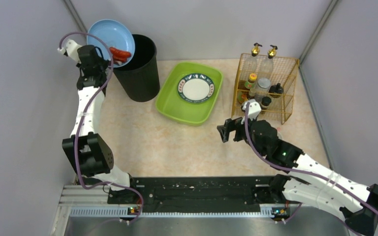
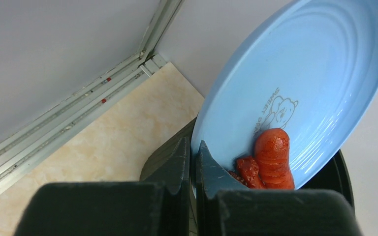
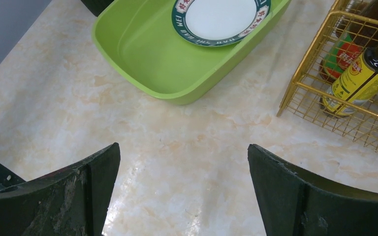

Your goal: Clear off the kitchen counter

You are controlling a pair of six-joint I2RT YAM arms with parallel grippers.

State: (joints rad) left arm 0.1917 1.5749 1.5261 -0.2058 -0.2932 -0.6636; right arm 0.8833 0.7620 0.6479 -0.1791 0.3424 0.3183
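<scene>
**Inspector:** Start with the counter. Where is it, and what is on it?

**Operator:** I see the pale beige-pink marbled stone tabletop (image 1: 147,142) running from the black metal rail strip (image 1: 197,191) at my arm bases back to the far wall. A lime-green rectangular plastic tray (image 1: 174,101) sits at its middle, towards the far side. In the tray lies a round white dish with a dark green patterned rim (image 1: 196,88). A round black bin (image 1: 140,69) stands just beside the tray on its left. A gold wire rack (image 1: 288,69) stands at the far right, holding upright bottles (image 1: 263,86).

**Inspector:** State of the left hand?

**Operator:** My left hand (image 2: 194,152) is clamped on the rim of a pale blue round plate (image 2: 315,69), with its fingers pinched together on the edge. The plate is tilted steeply over the bin's mouth. Red sausage pieces (image 2: 273,160) lie against the plate's lower edge.

**Inspector:** And the right?

**Operator:** My right hand (image 3: 184,152) hovers above a bare patch of tabletop, on the near side of the gap between tray and rack. Its fingers (image 3: 88,191) stand wide apart and hold nothing.
</scene>
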